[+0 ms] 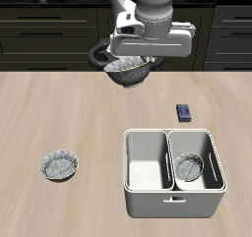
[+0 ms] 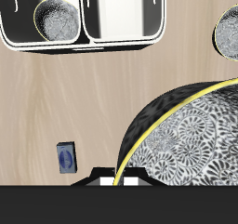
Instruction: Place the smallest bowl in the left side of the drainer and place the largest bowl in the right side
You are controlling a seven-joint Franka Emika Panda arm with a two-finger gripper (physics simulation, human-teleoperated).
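Tool [image 1: 136,68] pinches the wide black-and-white patterned ceramic bowl [image 1: 128,72] at upper centre of the frame, high above the bench [image 1: 59,113]; the light grey two-compartment drainer [image 1: 172,204] lies toward the lower right.

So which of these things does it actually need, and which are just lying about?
Needed:
- largest bowl, held up in the gripper
- smallest bowl, already in one compartment
- drainer

Lying about:
- middle bowl, alone on the table
- small blue object behind the drainer
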